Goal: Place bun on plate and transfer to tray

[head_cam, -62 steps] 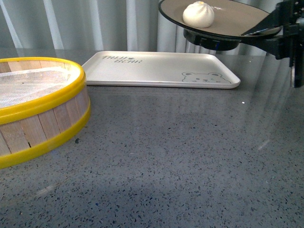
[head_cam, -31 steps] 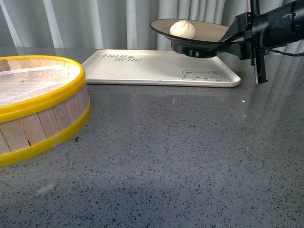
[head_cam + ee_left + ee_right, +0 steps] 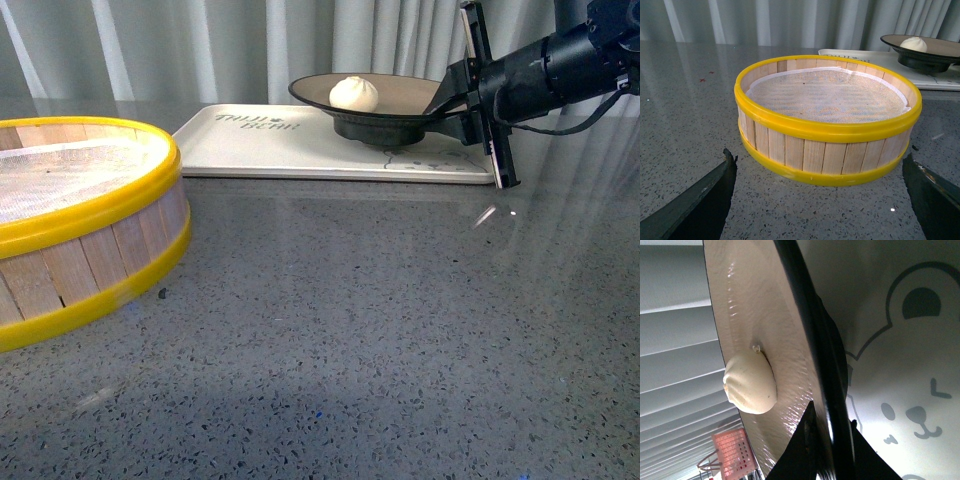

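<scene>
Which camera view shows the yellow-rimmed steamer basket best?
The left wrist view. There the steamer basket is whole, with both yellow bands, the wooden slats and the white cloth liner inside. The front view shows only part of it, cut off by the picture's left edge. The right wrist view does not show it at all.

place: kitchen-like counter | cues: speckled stone top (image 3: 400, 330), steamer basket (image 3: 80, 230), curtains (image 3: 200, 50)

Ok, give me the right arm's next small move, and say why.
Probably lower the plate the last bit until its foot rests flat on the tray. The right end effector grips the plate's rim, the bun sits inside, and the plate is over the tray; whether its foot touches I cannot tell.
</scene>
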